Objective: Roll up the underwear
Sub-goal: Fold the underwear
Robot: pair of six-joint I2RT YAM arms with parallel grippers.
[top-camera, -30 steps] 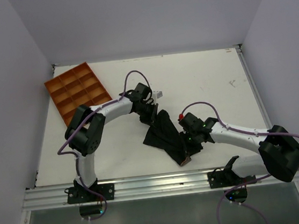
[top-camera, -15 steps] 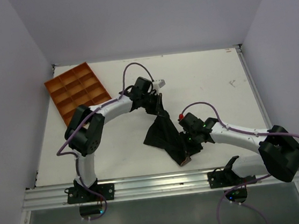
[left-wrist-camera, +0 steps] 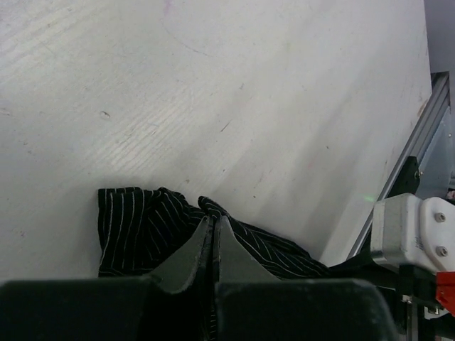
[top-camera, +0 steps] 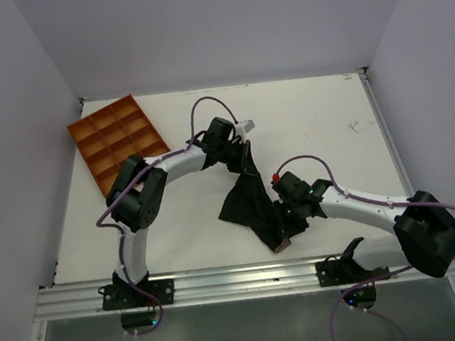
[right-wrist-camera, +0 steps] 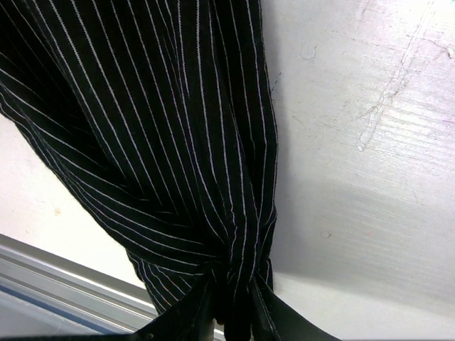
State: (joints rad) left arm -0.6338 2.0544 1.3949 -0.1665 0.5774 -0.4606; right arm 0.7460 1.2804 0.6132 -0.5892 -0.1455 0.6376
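The underwear (top-camera: 246, 201) is black fabric with thin white stripes, stretched across the table's middle between both grippers. My left gripper (top-camera: 245, 158) is shut on its far corner and holds it up; in the left wrist view the fingers (left-wrist-camera: 212, 229) pinch a fold of the underwear (left-wrist-camera: 142, 224). My right gripper (top-camera: 284, 221) is shut on the near end, where a reddish-brown edge shows. In the right wrist view the striped underwear (right-wrist-camera: 163, 142) bunches into my closed gripper (right-wrist-camera: 231, 312).
An orange compartment tray (top-camera: 117, 139) lies at the far left of the white table (top-camera: 321, 127). The table's metal front rail (top-camera: 240, 278) runs on the near side of the right gripper.
My left gripper has moved up and to the right with the far corner, stretching the underwear longer. The right gripper has stayed in place.
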